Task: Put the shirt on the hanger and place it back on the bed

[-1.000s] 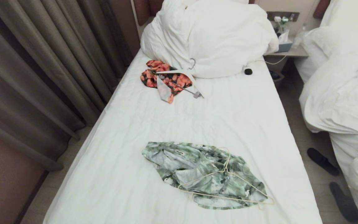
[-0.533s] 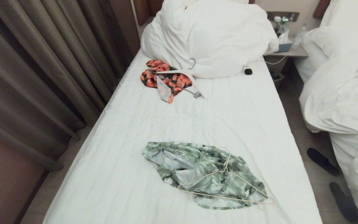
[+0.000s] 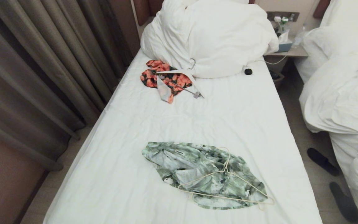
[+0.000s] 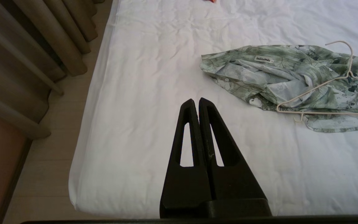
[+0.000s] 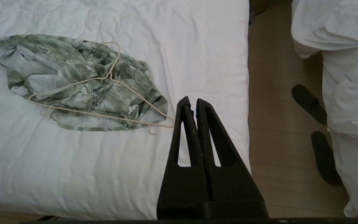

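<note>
Nothing has moved since a second ago: both black grippers, left gripper (image 4: pixel 196 100) and right gripper (image 5: pixel 190 99), hang with jaws pressed together and empty above the near end of the white-sheeted bed (image 3: pixel 228 121). Ahead of them, the crumpled green-and-white floral shirt (image 3: pixel 197 169) lies on the sheet with the thin cream wire hanger (image 3: pixel 228 183) resting on top.

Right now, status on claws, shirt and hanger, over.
Left claw and right claw shut, empty, short of the bed. Shirt crumpled, hanger lying on top, not threaded. Nothing blocking.
</note>
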{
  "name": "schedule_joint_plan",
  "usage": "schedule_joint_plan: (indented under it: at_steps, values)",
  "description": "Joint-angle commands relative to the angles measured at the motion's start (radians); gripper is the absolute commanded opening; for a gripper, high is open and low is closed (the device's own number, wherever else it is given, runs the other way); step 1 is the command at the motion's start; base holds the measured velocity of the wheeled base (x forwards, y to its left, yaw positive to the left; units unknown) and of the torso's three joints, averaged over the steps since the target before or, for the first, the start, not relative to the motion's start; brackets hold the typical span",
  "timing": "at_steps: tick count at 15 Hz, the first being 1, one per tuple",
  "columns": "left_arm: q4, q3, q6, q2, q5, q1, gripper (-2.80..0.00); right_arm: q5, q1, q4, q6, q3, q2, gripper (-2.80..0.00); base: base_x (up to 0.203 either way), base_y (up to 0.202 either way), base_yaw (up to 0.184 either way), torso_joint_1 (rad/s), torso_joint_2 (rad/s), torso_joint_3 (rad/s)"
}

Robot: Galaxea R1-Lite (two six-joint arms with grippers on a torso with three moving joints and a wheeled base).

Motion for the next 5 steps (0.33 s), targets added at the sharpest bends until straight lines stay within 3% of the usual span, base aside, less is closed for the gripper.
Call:
schedule_joint_plan:
  at_steps: [1, 5]
  values:
    - [0.0, 0.0, 0.0, 0.002, 0.0, 0.0, -2.8, 0.0, 0.0, 0.0, 0.002, 0.0, 0.002, -2.8, 0.0, 0.0, 0.0, 0.0, 0.0, 0.0]
    - [0.0, 0.0, 0.0, 0.001, 0.0, 0.0, -2.8, -0.003, 0.0, 0.0, 0.002, 0.0, 0.002, -2.8, 0.0, 0.0, 0.0, 0.0, 0.0, 0.0]
